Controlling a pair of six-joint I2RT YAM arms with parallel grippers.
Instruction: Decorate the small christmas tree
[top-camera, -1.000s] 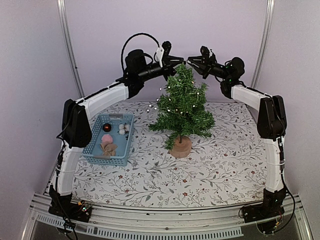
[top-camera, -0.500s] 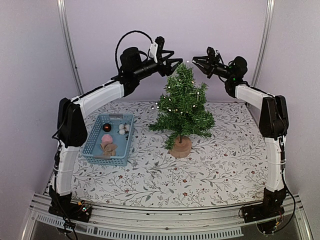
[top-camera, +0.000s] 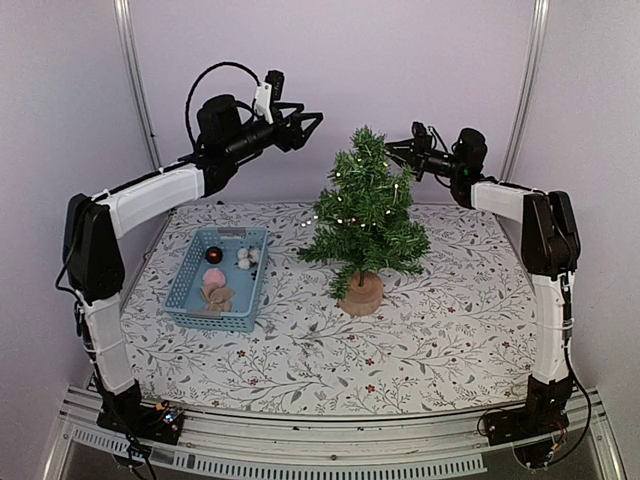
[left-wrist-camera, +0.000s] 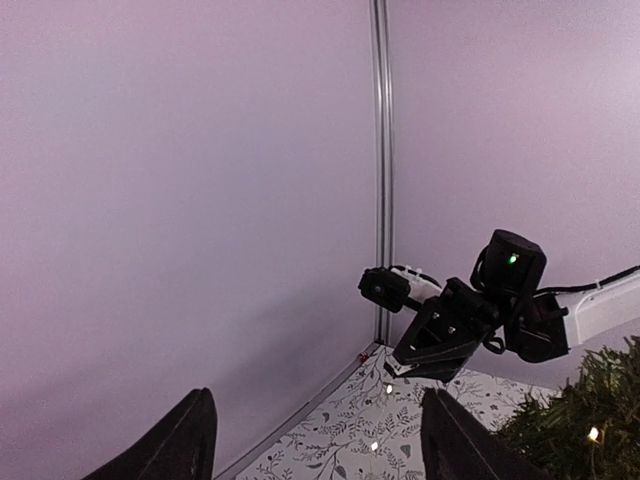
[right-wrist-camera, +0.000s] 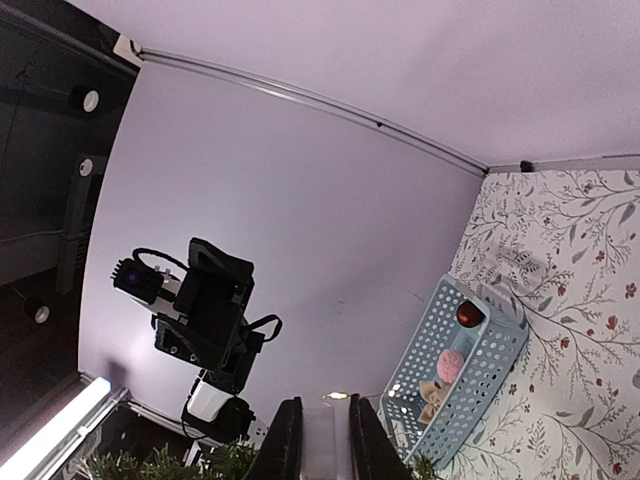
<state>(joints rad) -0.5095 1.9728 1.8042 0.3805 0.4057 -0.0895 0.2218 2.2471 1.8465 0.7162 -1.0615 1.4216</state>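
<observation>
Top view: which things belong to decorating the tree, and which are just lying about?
For the job: small christmas tree, string of lights, blue basket holding a red ball, pink pompom, white puffs, burlap bow.
Just there: floral table cover, metal frame posts.

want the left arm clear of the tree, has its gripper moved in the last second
Yes. The left gripper has moved left, away from the top of the small christmas tree, leaving a clear gap.

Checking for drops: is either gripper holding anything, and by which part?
The left gripper is open and empty. The right gripper appears pinched on the light string beside the top of the small christmas tree; which part of the string cannot be told.
</observation>
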